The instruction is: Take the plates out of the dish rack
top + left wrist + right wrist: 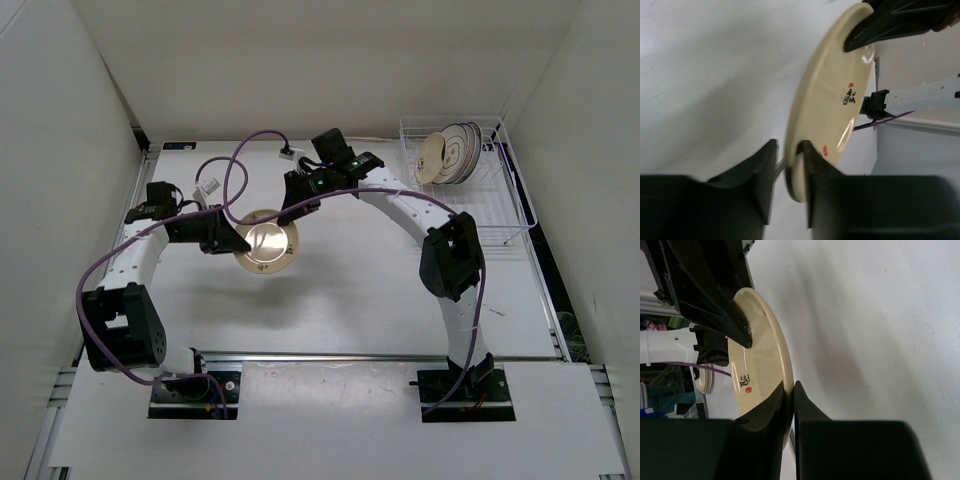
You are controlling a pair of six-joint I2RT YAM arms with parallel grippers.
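Observation:
A tan plate (267, 243) with a small black and red mark hangs above the table's middle between both grippers. My right gripper (290, 212) is shut on its far-right rim; the right wrist view shows both fingers pinching the plate (760, 360) edge at the gripper (790, 385). My left gripper (238, 243) straddles the opposite rim. In the left wrist view, one finger (812, 160) of that gripper (789, 145) touches the plate's (830, 100) inner face, and the other stands a small gap off its underside. The dish rack (522, 180) at the back right holds several plates (455, 152) on edge.
White walls close in the table (350, 300) on the left, back and right. Purple cables (235, 170) loop above the left arm. A metal rail (380, 357) runs along the near edge by the arm bases. The right arm (450, 255) arches from its base toward the centre.

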